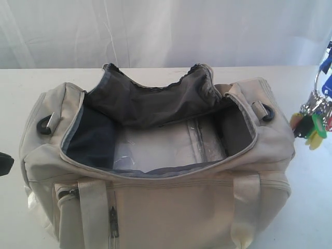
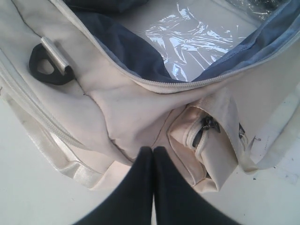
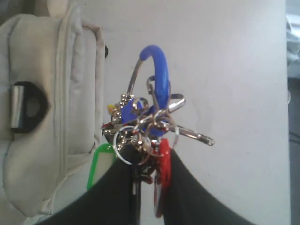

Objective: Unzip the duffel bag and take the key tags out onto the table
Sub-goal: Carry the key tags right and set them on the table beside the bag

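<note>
The table point(image 1: 21, 88) spread white under everything, and the duffel bag point(image 1: 171, 207) took up most of its middle. The bag's zipper was fully undone and the mouth gaped wide, showing dark lining and a crinkled clear plastic sheet point(image 1: 166, 150) on the floor, with no tags visible inside.

The left gripper point(image 2: 153, 152) sat low by the bag's left end near the front pocket, its 2 fingers pressed together on nothing that could be seen.

The right gripper point(image 3: 150, 161) was off the bag's right end, over bare tabletop, pinching the key tags point(image 1: 311, 124) by their cluster of rings. The bunch hung beneath it, just beside the bag's end wall. Whether the lowest tags touched the table could not be told. A blue carabiner point(image 3: 157, 65) and several metal rings point(image 3: 140, 126) stuck out loosely from the grip.

Only the set-down looked left to do, and that was where trouble could come:
- A ring might be hooked around a finger, so opening the jaws could leave the bunch dangling instead of dropping.
- Letting go this close to the bag could land tags against its end wall rather than flat on the table.
- Released from height, the bunch could bounce or skid. In the right wrist view a table edge lay beyond it, on the side away from the bag.
</note>
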You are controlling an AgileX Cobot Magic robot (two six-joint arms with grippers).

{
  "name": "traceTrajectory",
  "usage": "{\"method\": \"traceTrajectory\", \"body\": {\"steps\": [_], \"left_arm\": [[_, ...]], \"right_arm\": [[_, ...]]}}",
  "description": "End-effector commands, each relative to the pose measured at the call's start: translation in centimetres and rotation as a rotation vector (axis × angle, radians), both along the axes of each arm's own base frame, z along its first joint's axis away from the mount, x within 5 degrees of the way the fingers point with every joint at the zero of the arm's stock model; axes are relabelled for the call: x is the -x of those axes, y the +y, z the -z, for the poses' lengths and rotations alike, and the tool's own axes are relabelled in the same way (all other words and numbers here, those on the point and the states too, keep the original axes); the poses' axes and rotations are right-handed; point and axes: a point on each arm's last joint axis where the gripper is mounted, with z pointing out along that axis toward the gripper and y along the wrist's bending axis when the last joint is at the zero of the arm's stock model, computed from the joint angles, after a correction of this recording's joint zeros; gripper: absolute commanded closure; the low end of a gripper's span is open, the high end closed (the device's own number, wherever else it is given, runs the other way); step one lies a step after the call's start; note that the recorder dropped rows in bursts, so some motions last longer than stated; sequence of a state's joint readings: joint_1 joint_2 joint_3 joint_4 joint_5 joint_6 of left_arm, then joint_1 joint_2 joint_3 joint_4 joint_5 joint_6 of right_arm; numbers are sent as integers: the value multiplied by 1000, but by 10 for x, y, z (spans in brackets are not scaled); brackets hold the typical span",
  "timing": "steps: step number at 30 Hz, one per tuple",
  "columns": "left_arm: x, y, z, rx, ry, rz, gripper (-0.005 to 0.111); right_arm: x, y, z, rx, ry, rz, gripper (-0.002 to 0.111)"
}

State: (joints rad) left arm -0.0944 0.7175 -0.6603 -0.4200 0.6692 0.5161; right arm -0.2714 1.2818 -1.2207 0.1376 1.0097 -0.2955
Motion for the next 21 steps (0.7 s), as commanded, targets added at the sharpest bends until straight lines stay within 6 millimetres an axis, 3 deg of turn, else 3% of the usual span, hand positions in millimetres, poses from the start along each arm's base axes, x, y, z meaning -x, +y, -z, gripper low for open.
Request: {"method": "traceTrajectory", "body": {"steps": [1, 8, 21], "left_arm": [[2, -1, 0, 15, 0, 1, 107], [2, -1, 0, 18, 1, 0, 107], [2, -1, 0, 18, 1, 0, 107]], "right_arm": [[-5, -13, 24, -98, 28, 17, 108], [-1, -13, 67, -218, 97, 61, 108], [15, -6, 139, -284, 156, 135, 108]]}}
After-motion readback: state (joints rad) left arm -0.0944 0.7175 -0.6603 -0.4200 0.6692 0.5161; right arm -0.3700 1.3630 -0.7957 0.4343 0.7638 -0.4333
